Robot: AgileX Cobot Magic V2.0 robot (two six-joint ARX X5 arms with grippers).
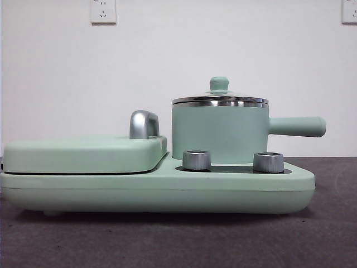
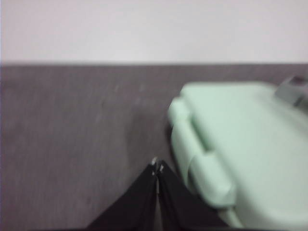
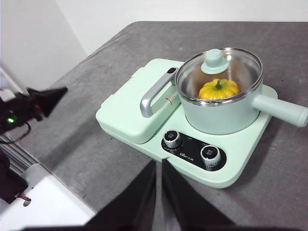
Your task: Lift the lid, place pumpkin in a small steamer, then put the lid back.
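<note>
The small steamer (image 1: 217,134) stands on the right half of a mint-green cooker base (image 1: 167,192), its straight handle pointing right. The lid (image 1: 219,100) sits shut on it, knob up. In the right wrist view the pumpkin (image 3: 219,90) lies inside the steamer (image 3: 216,118) under the glass lid (image 3: 219,67). My right gripper (image 3: 159,162) is shut and empty, high above the table in front of the cooker. My left gripper (image 2: 157,166) is shut and empty, low beside the cooker's left end. Neither gripper shows in the front view.
A wide flat mint-green cover (image 1: 83,153) with a chrome handle (image 1: 143,124) fills the cooker's left half. Two steel knobs (image 1: 196,160) (image 1: 268,162) stand on its front. The left arm (image 3: 45,98) shows dark left of the cooker in the right wrist view. White wall behind.
</note>
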